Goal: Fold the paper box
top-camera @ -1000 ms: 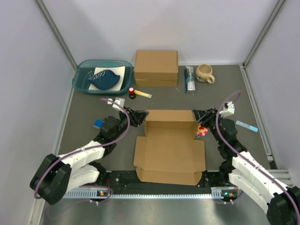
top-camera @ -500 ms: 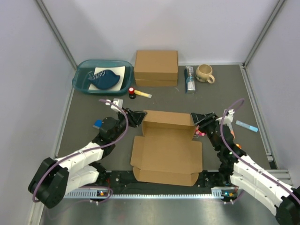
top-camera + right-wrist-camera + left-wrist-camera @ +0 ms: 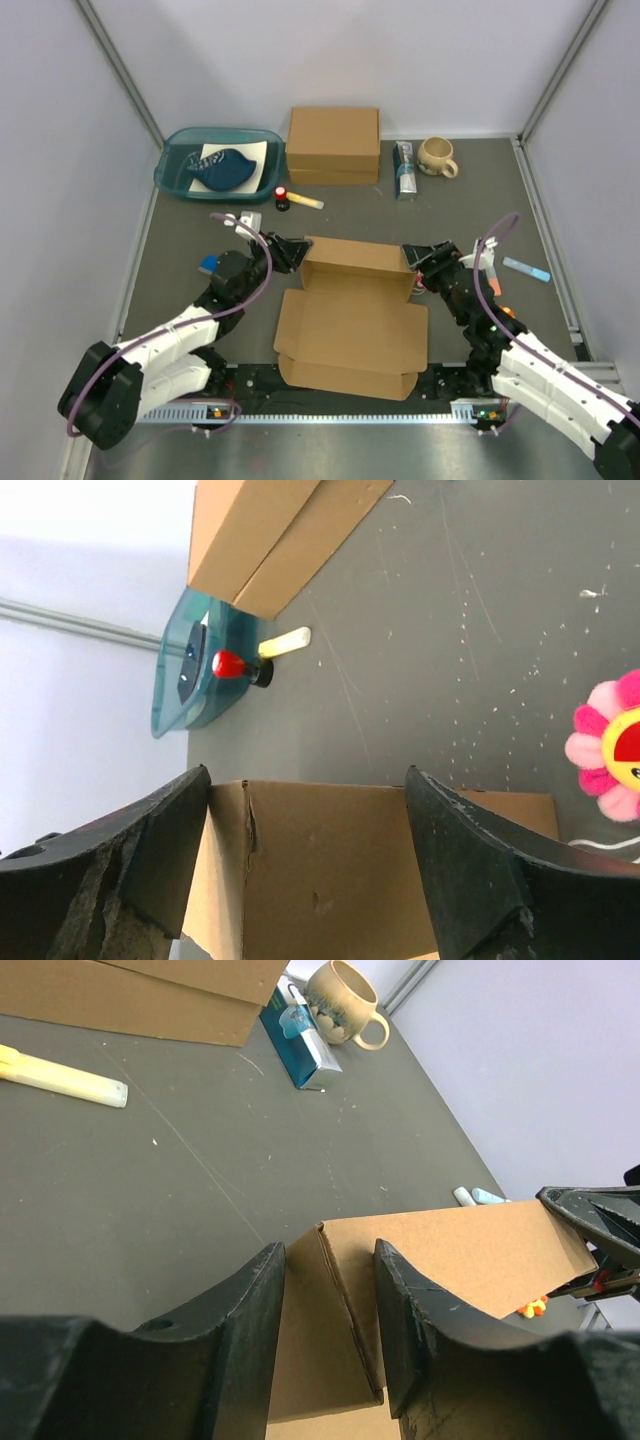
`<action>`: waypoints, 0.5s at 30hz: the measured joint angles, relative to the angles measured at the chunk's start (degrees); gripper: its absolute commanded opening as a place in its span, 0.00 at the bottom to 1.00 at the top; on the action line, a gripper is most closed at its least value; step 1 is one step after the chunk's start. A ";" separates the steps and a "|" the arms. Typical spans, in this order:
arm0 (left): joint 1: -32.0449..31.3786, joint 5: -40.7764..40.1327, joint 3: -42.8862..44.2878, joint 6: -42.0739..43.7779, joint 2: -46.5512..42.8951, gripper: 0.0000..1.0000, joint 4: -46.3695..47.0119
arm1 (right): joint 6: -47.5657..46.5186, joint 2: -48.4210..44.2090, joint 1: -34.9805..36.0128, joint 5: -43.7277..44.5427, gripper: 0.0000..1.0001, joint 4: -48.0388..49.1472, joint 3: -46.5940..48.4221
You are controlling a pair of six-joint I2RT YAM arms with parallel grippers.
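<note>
The paper box (image 3: 350, 325) lies flat and open in the middle of the table, its back wall (image 3: 355, 257) folded upright. My left gripper (image 3: 291, 250) is at the wall's left end. In the left wrist view its fingers (image 3: 258, 1300) straddle the box corner (image 3: 322, 1228), but the left gripper (image 3: 330, 1250) is part open, not shut on the corner fold. My right gripper (image 3: 414, 257) is at the wall's right end. In the right wrist view it (image 3: 306, 775) stands open wide, with the brown wall (image 3: 330, 860) between its fingers.
At the back are a teal tray (image 3: 172, 170), a thicker brown box (image 3: 333, 143), a silver-blue packet (image 3: 405, 168) and a mug (image 3: 437, 155). A red-capped item (image 3: 283, 196) and a yellow marker (image 3: 306, 201) lie behind the paper box. A pink flower toy (image 3: 610, 745) and a light blue stick (image 3: 526, 269) lie to the right.
The paper box has slid left and toward the arms. My right gripper has opened wider and moved left with the wall. The left gripper has eased open slightly.
</note>
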 measured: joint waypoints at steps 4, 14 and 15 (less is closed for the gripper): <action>-0.02 0.00 1.09 0.11 -0.11 0.54 -2.23 | -0.13 0.17 0.46 -0.04 0.81 -3.89 1.95; -0.15 2.27 2.34 -0.17 -0.57 0.65 -5.84 | -7.96 -3.74 0.68 -2.75 0.70 -7.80 3.19; -0.17 2.84 2.43 -0.20 -0.57 0.65 -6.01 | -8.50 -4.04 0.61 -3.19 0.69 -7.80 3.17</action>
